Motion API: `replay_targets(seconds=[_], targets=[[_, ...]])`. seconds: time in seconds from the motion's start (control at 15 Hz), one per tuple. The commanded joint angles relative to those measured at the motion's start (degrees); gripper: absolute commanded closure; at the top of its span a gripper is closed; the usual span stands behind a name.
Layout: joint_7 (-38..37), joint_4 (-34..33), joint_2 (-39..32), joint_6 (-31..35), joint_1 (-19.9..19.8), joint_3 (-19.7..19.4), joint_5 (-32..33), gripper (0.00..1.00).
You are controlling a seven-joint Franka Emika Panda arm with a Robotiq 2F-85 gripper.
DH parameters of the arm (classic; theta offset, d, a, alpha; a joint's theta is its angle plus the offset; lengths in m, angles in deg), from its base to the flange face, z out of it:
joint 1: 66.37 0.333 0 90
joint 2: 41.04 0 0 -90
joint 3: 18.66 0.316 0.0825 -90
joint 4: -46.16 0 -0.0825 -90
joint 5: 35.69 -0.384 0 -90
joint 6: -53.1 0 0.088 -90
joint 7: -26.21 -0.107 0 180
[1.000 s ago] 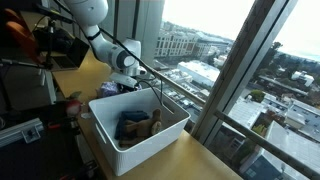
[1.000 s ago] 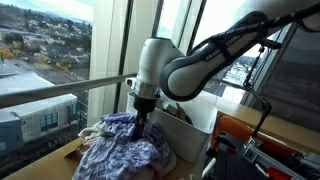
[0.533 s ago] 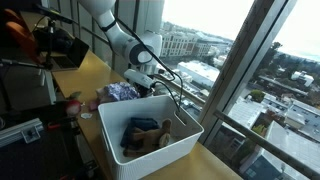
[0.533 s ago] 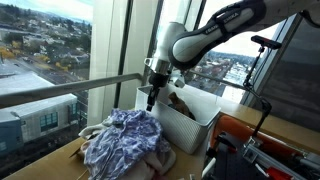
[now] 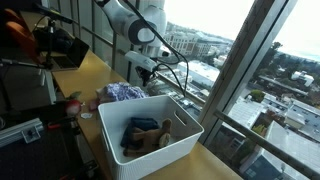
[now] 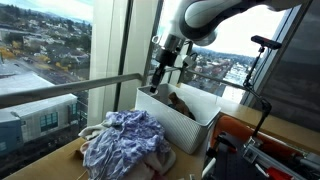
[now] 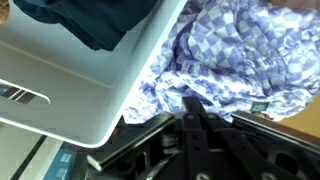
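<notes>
1. Wrist view: the crumpled blue-and-white checked cloth [image 7: 245, 60] fills the upper right. It lies just beside the rounded rim of the white plastic bin [image 7: 95, 85], and its nearest folds seem to touch the bin's outer wall.
2. The gripper [image 7: 193, 112] enters from the lower edge as a dark, blurred shape. Nothing is seen between its fingers, and they stand almost closed.
3. In both exterior views the gripper [image 5: 143, 72] [image 6: 155, 88] hangs in the air, pointing down, above the gap between the cloth [image 5: 120, 92] [image 6: 125, 142] and the bin [image 5: 150, 150] [image 6: 190, 125]. It touches neither.
4. The cloth rests in a loose heap on the wooden tabletop [image 5: 92, 68], against the window side.
5. The bin holds a dark blue garment [image 5: 135, 128] and a brown stuffed toy animal.
6. Handling, as judged: the cloth looks light, soft and wholly limp. It would give under the fingers and sag and trail when lifted.
7. Hold, as judged: a raised fold near the top of the heap offers the surest pinch, since several layers gather there. A hold on a flat, thin edge risks slipping.
8. Caution, as judged: hanging folds could catch on the bin rim.
</notes>
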Motion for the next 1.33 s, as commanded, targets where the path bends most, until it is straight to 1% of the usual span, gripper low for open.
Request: replay_targets(seconds=[0.0,0.13,0.4,0.67,0.73,0.87,1.0,1.13,1.27], targets=[[2.73,3.92,5.75,-1.5,0.85,1.46,-3.39,0.73],[2.05,5.97,7.07,-0.29,2.69,1.87,-2.99,0.62],[0.0,9.56,6.94,2.15,7.3,2.76,-1.05,0.33],[-1.99,10.22,2.37,6.26,12.07,3.34,1.41,0.05],[-2.38,10.03,0.98,7.17,13.01,3.41,2.14,0.0],[-4.47,8.99,-3.11,9.65,15.14,3.05,4.09,0.0],[-6.23,9.03,-6.51,11.88,16.43,2.51,5.89,0.0],[-7.85,9.18,-9.97,13.8,17.23,1.52,7.85,0.0],[-9.08,8.96,-12.62,14.08,17.22,0.64,8.91,0.0]])
